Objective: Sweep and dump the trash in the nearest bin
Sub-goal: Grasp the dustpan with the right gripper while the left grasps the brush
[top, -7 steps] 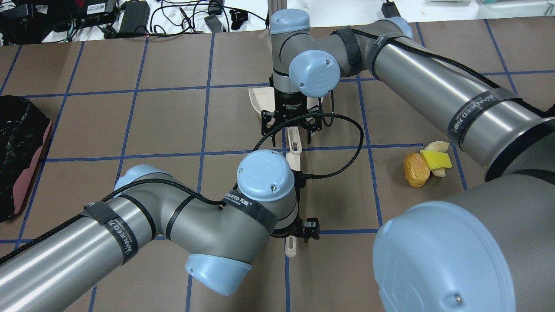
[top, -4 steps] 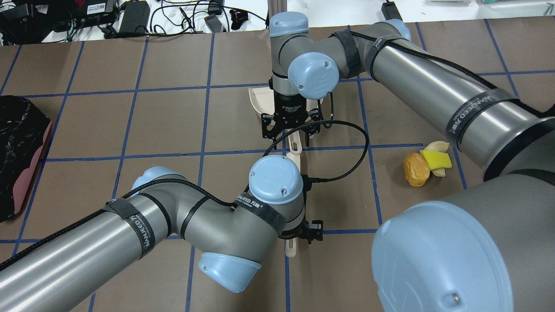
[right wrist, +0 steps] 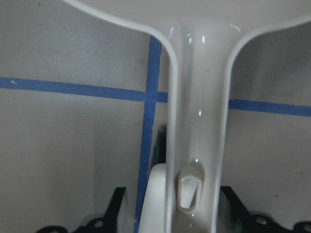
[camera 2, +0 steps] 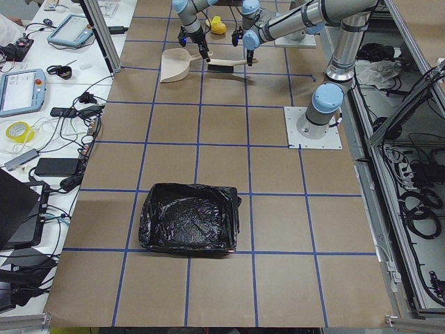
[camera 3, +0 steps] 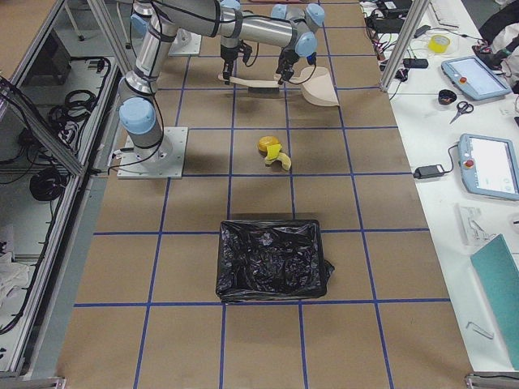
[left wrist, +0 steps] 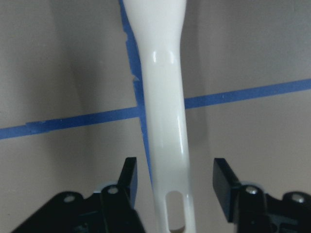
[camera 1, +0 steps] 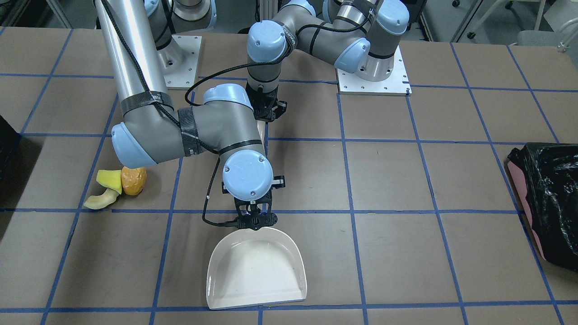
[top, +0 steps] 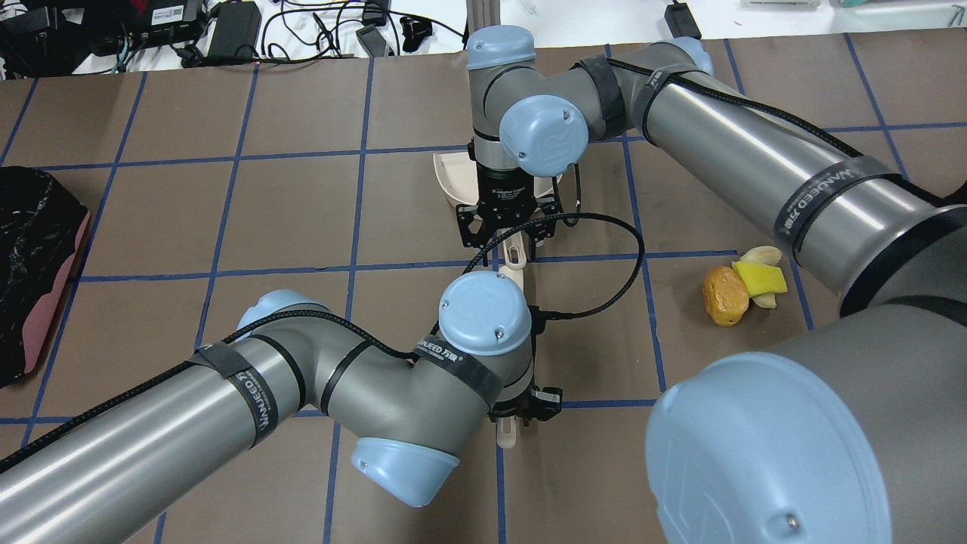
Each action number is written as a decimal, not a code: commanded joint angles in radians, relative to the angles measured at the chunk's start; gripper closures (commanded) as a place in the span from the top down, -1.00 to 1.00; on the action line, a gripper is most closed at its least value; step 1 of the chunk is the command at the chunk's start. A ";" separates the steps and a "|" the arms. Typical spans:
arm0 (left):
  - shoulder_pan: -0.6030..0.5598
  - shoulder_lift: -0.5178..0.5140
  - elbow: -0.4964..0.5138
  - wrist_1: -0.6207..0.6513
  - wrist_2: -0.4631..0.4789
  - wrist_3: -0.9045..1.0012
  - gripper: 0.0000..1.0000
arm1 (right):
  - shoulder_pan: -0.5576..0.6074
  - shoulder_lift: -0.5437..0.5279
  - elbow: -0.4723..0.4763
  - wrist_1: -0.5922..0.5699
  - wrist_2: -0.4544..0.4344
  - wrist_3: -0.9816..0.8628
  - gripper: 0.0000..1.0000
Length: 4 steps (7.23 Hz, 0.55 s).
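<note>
Left gripper (left wrist: 175, 182) jaws apart, straddling white brush handle (left wrist: 163, 121); right gripper (right wrist: 173, 199) jaws apart over dustpan handle (right wrist: 197, 121).

Trash (top: 755, 283): 3 pcs, yel. wedge (top: 761, 278), brn-orange lump (top: 725, 296), pale peel (top: 766, 255), clumped, touching.

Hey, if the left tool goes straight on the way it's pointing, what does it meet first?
The white brush handle: the left tool points down at the table, open, with the handle lying between its fingers. Fingertips might reach the table first; depth is unclear.
</note>
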 commanded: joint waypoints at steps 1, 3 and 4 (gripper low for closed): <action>0.001 0.000 0.004 -0.002 -0.003 -0.006 -1.00 | 0.000 0.002 0.001 0.004 0.002 -0.006 -1.00; 0.010 0.010 0.009 -0.013 0.002 0.009 -1.00 | -0.002 -0.008 -0.008 0.007 -0.004 -0.015 -1.00; 0.015 0.017 0.010 -0.019 0.010 0.010 -1.00 | -0.017 -0.033 -0.018 0.009 -0.010 -0.028 -1.00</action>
